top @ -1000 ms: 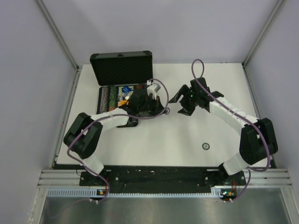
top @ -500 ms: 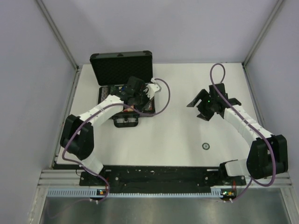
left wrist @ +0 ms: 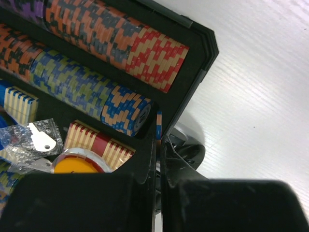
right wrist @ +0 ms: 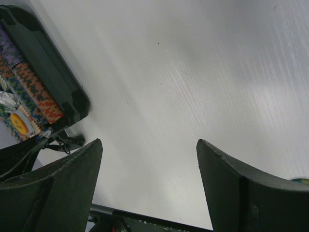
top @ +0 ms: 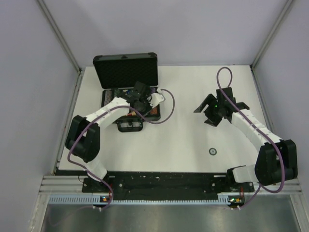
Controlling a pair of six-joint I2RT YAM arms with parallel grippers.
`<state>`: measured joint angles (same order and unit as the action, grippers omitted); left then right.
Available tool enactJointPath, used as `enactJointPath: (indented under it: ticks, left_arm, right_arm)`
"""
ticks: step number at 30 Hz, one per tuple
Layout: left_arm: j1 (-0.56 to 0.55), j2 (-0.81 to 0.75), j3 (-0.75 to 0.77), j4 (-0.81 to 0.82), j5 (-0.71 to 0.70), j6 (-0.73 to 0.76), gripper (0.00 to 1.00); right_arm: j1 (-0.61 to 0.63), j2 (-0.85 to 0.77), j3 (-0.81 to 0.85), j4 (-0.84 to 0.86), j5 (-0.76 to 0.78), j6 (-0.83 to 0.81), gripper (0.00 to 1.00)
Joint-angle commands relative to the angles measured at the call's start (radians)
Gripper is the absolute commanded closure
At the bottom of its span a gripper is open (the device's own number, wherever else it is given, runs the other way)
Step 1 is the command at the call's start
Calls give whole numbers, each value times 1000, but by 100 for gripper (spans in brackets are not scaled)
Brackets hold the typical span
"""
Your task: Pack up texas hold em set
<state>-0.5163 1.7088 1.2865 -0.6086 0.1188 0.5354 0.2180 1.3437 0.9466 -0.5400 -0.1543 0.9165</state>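
Case location: the black rectangular hard-shell briefcase (top: 126, 71) is lying open at the far left of the white table (top: 193, 140), its lid standing upright behind the tray.
Contents: multicoloured striped chip rows (left wrist: 91, 89) are sitting on edge in the tray's channels, beside an orange and white round disc (left wrist: 79, 164) and a small white key in a clear plastic bag (left wrist: 41, 140).
Stray piece: a small dark round chip (top: 212, 151) is lying alone on the table, well apart from the case, near the right arm.
Left gripper (left wrist: 159, 145): it is hovering just over the tray's front wall, jaws clenched together; a thin striped edge is showing at the tips, but I cannot tell whether it is being pinched.
Right gripper (top: 211, 110): it is hanging released, jaws spread wide above bare table and holding nothing.
Handling, case: it is looking stiff and, filled with chips, probably heavy; the lid's free front edge is seeming the place to push.
Handling, chips: they are looking hard, smooth and slippery, likely to roll or spill if tipped.
Grip, loose chip: lying flat, it is probably needing a pinch across its rim.
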Motion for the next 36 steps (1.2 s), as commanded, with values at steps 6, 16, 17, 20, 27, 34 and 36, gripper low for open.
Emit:
enactJointPath:
  ticks: [6, 16, 17, 20, 27, 34, 36]
  left_arm:
    - [13, 9, 14, 69, -90, 47, 100]
    - [15, 71, 65, 60, -110, 14, 78]
    - [15, 69, 65, 55, -110, 11, 71]
    - [15, 54, 62, 59, -110, 0, 60]
    - [38, -29, 42, 90, -97, -41, 51]
    - [62, -116, 5, 141, -108, -60, 52]
    - [73, -143, -4, 153, -110, -78, 52]
  right_arm:
    - [-12, 5, 12, 8, 1, -11, 22]
    - [-12, 17, 9, 6, 1, -10, 22]
    - [-14, 18, 11, 6, 1, -10, 22]
    - [-14, 18, 11, 6, 4, -13, 22]
    - [-20, 9, -9, -24, 41, -39, 22]
    - [-29, 0, -25, -55, 76, -70, 22]
    - [-29, -5, -26, -74, 99, -90, 22]
